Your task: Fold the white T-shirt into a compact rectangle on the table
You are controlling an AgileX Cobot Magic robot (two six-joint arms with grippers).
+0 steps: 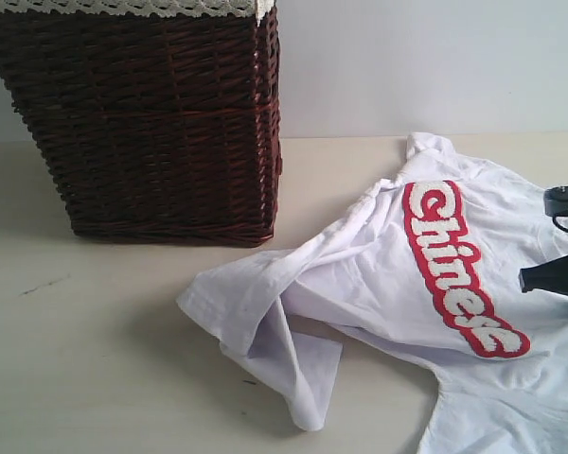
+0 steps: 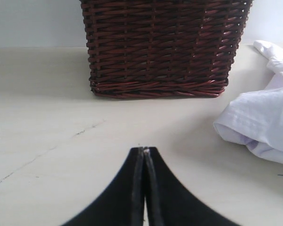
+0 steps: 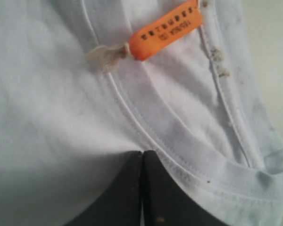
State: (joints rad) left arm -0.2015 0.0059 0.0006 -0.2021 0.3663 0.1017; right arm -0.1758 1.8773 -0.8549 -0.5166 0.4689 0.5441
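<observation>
The white T-shirt (image 1: 388,274) lies crumpled and unfolded on the table (image 1: 76,359), right of centre, its red-outlined "Chinese" lettering (image 1: 459,265) facing up. One sleeve (image 2: 259,122) shows in the left wrist view. My right gripper (image 1: 525,280) enters from the right edge above the shirt. In its wrist view my right gripper (image 3: 142,153) is shut, its tips right at the neck collar (image 3: 193,160) near the orange tag (image 3: 167,30), and no fabric shows between the jaws. My left gripper (image 2: 144,149) is shut and empty over the bare table (image 2: 47,117), apart from the shirt.
A dark wicker basket (image 1: 161,123) with a white lace-trimmed liner (image 1: 123,8) stands at the back left, close to the shirt's edge. The basket (image 2: 160,47) is straight ahead of my left gripper. A pale wall rises behind the table.
</observation>
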